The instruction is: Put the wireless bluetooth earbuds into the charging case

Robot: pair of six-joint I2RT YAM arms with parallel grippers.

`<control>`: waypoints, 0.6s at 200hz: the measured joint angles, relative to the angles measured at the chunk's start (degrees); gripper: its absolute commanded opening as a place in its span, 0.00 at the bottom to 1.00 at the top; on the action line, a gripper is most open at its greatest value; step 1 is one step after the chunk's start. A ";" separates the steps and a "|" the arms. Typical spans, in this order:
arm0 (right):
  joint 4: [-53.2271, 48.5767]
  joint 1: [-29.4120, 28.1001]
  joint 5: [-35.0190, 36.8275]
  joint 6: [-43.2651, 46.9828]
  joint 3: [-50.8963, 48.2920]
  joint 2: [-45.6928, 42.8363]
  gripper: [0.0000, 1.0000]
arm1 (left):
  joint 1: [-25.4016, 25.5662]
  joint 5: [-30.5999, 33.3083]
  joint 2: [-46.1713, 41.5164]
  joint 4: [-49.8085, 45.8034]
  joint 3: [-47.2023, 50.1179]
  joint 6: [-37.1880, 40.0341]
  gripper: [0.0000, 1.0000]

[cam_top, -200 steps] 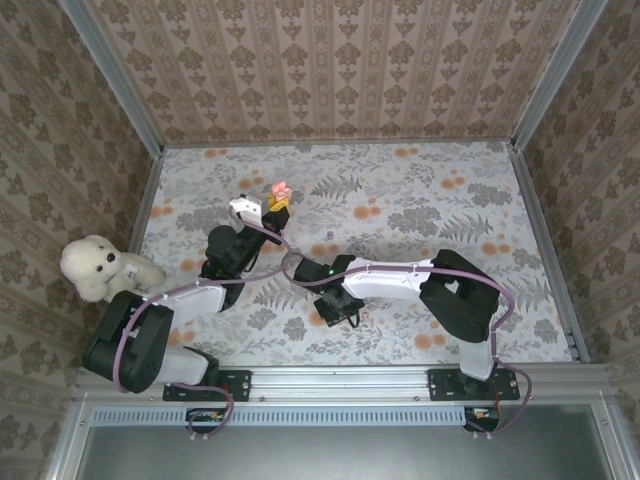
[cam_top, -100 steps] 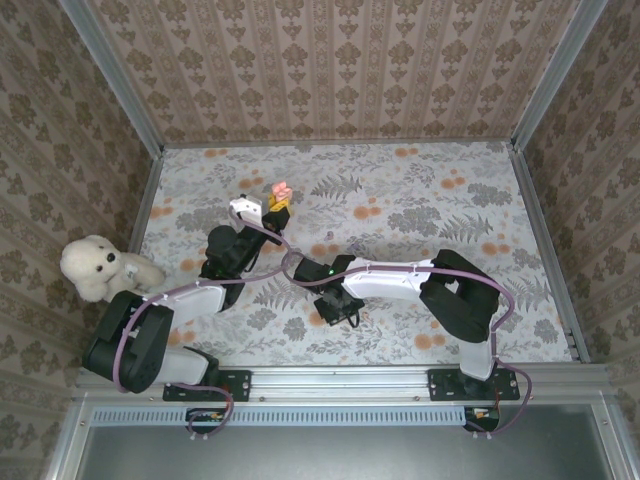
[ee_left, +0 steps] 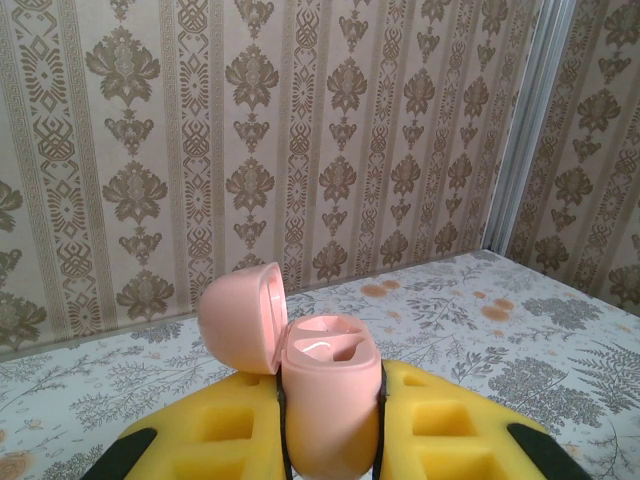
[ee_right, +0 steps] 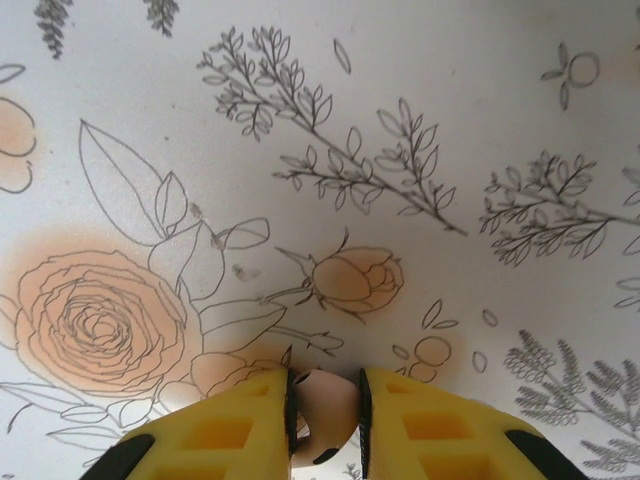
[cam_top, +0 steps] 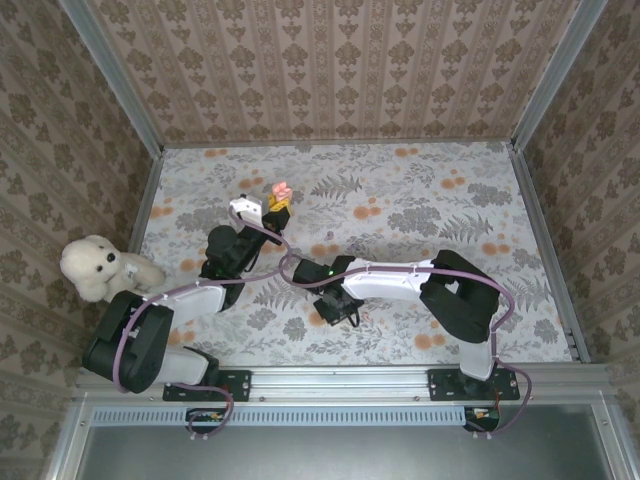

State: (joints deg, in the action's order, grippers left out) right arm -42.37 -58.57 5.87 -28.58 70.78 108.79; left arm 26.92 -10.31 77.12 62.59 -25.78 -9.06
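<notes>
Damask-papered walls [cam_top: 330, 70] (brown on beige) rise on three sides of a floral-print tabletop [cam_top: 450, 200], with metal posts [cam_top: 113, 75] at the far corners.

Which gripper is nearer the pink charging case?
Left. The left gripper clamps the charging case, lid open; the right gripper sits apart at the table, gripping an earbud.

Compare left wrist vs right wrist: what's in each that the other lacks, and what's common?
Left wrist, not right wrist: the pink charging case, lid flipped open, clamped upright in the left gripper. The patterned wall and a metal corner post are behind it.
Right wrist, not left wrist: an earbud pinched in the right gripper, close over the orange rose print.
Both: yellow fingers at the bottom edge, and the floral table.
</notes>
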 measured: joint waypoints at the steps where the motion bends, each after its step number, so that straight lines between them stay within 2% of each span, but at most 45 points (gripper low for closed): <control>1: 0.00 0.00 0.00 0.04 0.00 0.00 0.24 | 0.00 0.00 0.00 0.02 0.00 -0.02 0.00; 49: 0.57 0.07 3.17 1.79 -0.66 -2.16 0.24 | 0.00 -0.39 0.00 -0.02 0.00 -0.02 0.00; 120: 0.98 3.32 7.76 3.02 -1.49 -12.46 0.24 | 0.00 -1.53 -0.96 -0.44 0.00 -0.02 0.00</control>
State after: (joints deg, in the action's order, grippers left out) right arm -41.39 -55.24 13.63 -25.56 69.30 96.33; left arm 26.92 -11.84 76.16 62.15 -25.78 -9.08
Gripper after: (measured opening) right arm 0.237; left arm 0.207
